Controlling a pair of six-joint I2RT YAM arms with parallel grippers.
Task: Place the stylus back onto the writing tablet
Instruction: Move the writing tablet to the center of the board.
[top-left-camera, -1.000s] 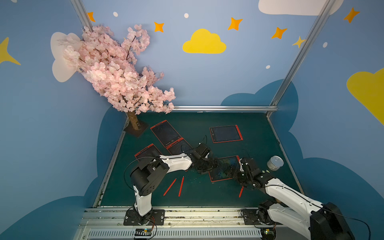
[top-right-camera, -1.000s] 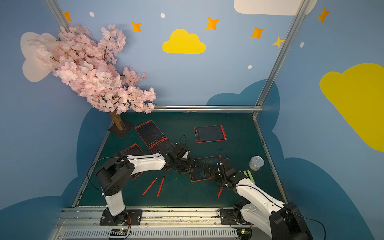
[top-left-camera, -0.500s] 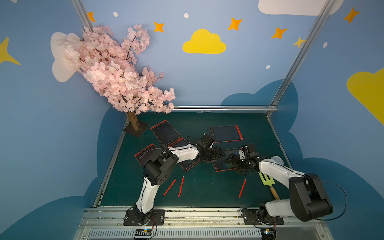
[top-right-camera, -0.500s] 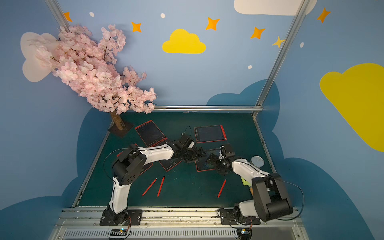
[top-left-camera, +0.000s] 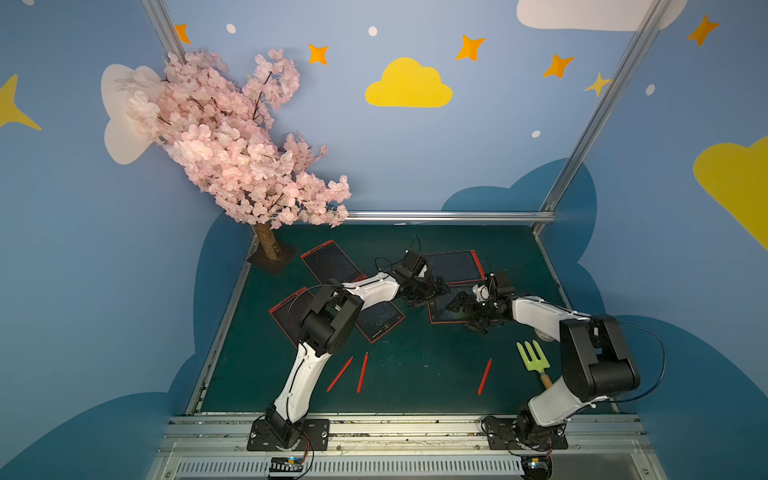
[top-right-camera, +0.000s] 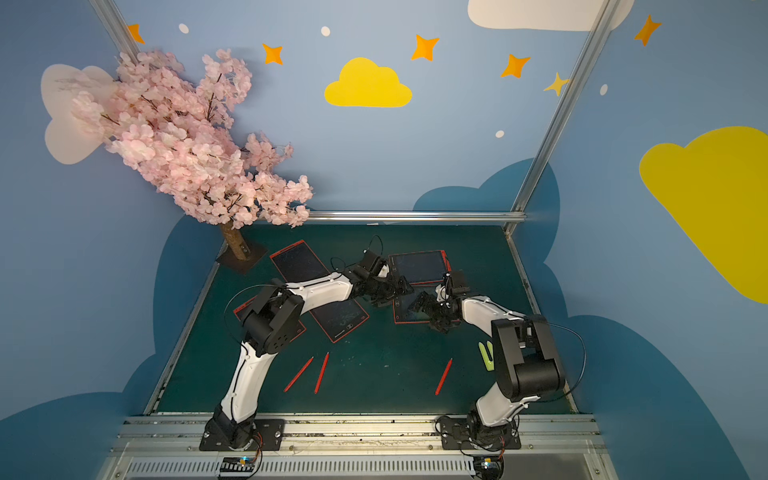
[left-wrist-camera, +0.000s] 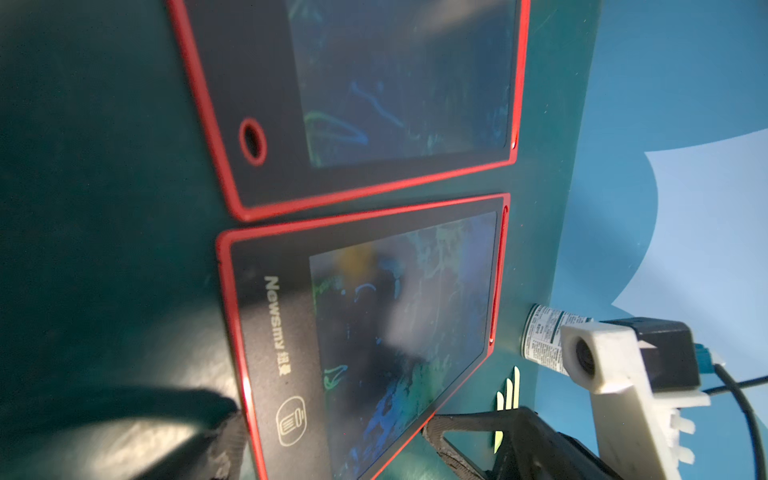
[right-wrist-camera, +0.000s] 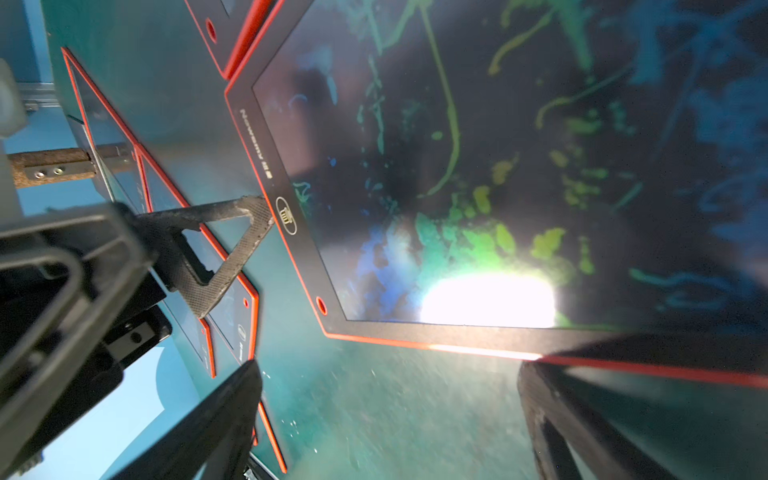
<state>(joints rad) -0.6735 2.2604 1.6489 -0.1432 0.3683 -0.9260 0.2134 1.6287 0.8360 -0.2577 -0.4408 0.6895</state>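
Three red styluses lie loose on the green mat near its front edge: two side by side (top-left-camera: 339, 374) (top-left-camera: 362, 372) and one further right (top-left-camera: 484, 376) (top-right-camera: 444, 376). A red-framed writing tablet (top-left-camera: 446, 313) (left-wrist-camera: 365, 332) (right-wrist-camera: 498, 166) with scribbles lies mid-table between both arms. My left gripper (top-left-camera: 432, 291) (left-wrist-camera: 336, 436) is open, low at the tablet's button end, one fingertip (right-wrist-camera: 262, 216) at its edge. My right gripper (top-left-camera: 465, 311) (right-wrist-camera: 386, 390) is open at the tablet's near long edge, holding nothing.
Other red-framed tablets lie at the back (top-left-camera: 455, 266) (left-wrist-camera: 365, 104), back left (top-left-camera: 332, 262), centre left (top-left-camera: 380, 320) and under the left arm (top-left-camera: 286, 311). A green garden fork (top-left-camera: 533, 357) and a labelled can (left-wrist-camera: 540, 336) sit at the right. A blossom tree (top-left-camera: 232, 141) stands in the back left corner.
Both arms have swung towards the back of the table. The right gripper has left the front-right stylus, which lies uncovered, and now sits at the middle tablet. Both grippers stay open.
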